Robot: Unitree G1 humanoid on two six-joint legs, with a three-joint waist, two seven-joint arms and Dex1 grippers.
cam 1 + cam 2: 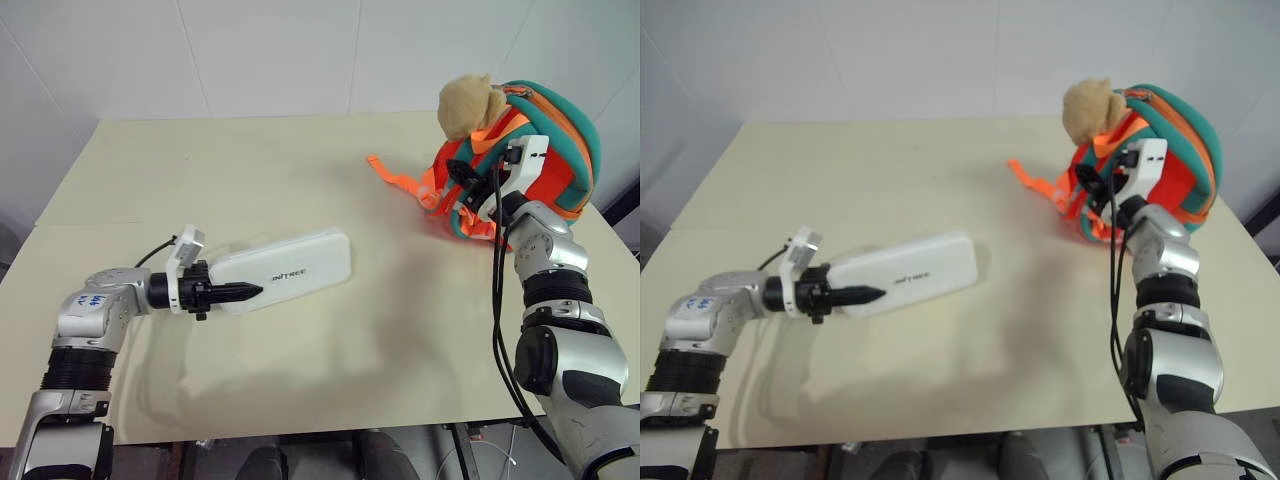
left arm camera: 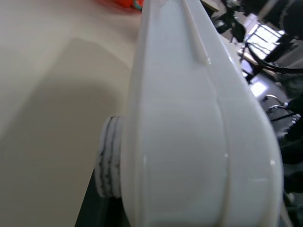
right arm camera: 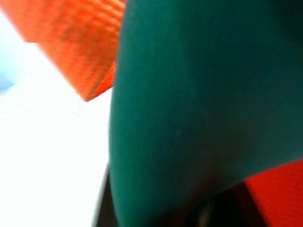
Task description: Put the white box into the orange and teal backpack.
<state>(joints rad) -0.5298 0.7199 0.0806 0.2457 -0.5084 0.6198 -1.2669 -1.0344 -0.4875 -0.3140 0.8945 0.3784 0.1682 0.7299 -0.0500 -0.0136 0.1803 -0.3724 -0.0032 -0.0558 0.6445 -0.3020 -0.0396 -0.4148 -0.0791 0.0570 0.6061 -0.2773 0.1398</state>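
The white box (image 1: 290, 265) is a long flat case with small dark lettering. It hangs a little above the table, casting a shadow, and my left gripper (image 1: 250, 291) is shut on its near end. The left wrist view shows the white box (image 2: 189, 118) edge-on with a round pad (image 2: 109, 161) pressed against its side. The orange and teal backpack (image 1: 560, 150) stands at the far right with a tan plush toy (image 1: 468, 103) on top. My right gripper (image 1: 462, 180) is against its front, closing on teal trim (image 3: 189, 118).
The cream table (image 1: 250, 170) stretches wide between the box and the backpack. An orange webbing strap (image 1: 395, 178) trails from the backpack onto the table toward the middle. A white wall stands behind the table's far edge.
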